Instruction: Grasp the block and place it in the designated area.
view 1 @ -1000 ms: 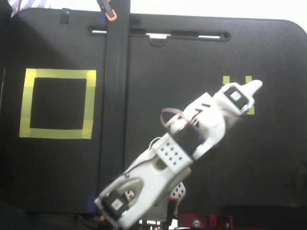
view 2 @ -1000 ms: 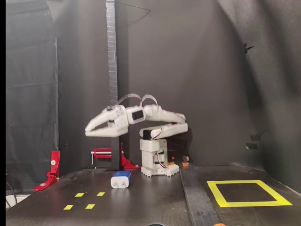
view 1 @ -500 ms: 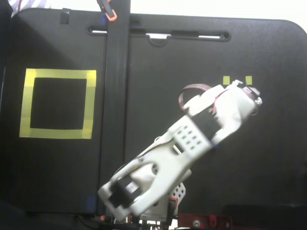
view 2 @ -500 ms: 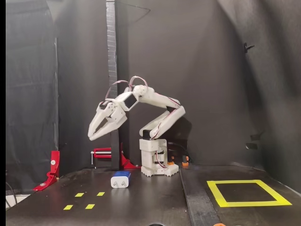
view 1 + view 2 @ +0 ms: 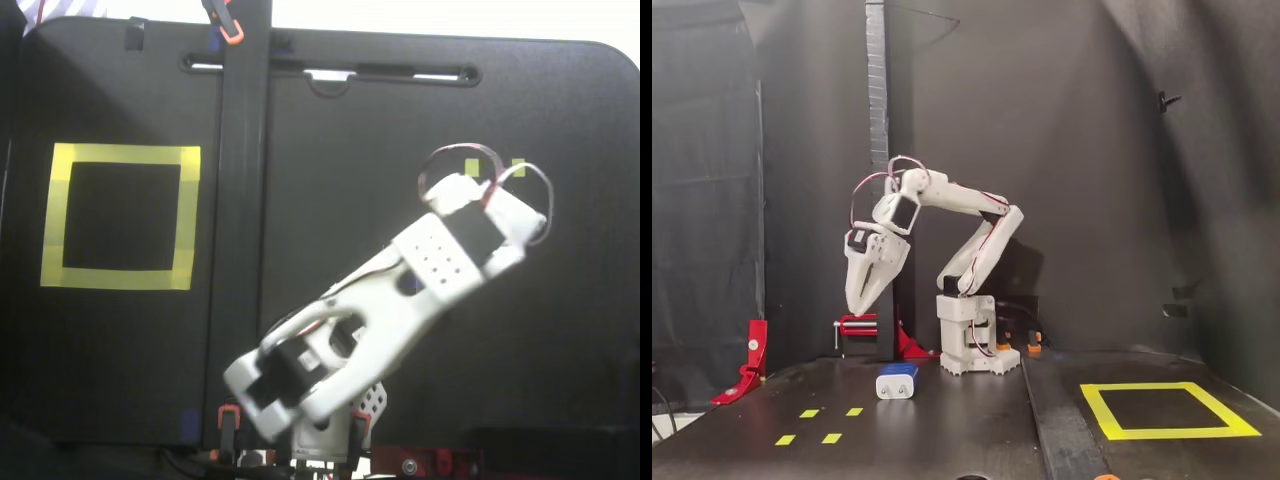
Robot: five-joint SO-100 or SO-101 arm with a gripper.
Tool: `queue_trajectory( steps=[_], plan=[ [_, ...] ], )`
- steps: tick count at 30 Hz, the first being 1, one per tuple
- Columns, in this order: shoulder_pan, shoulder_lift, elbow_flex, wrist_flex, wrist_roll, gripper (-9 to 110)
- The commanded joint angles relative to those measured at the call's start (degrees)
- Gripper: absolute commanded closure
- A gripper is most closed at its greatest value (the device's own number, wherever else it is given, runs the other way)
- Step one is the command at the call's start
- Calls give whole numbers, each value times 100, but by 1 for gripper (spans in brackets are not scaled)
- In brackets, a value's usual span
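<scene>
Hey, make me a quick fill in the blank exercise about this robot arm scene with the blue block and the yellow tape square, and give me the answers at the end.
1. In the side fixed view, the block rests on the ____ , not in the gripper.
2. The designated area is outlined in ____ tape.
3. The space inside that outline holds ____ objects.
4. In that view the gripper hangs ____ the block, apart from it.

Missing words: table; yellow; no; above
</scene>
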Motion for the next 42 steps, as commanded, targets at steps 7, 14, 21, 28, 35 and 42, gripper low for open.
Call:
queue_trajectory(
  steps=[7,14,21,28,35,42],
  plan=[
    [325,-316,-475,738,-545,101],
    [272,-439,-475,861,-773,101],
    [62,-624,-475,809,-1002,101],
    [-237,-615,-475,896,-1995,102],
    [-334,-615,-466,835,-3946,102],
    [-422,-624,-466,835,-6161,102]
  ],
)
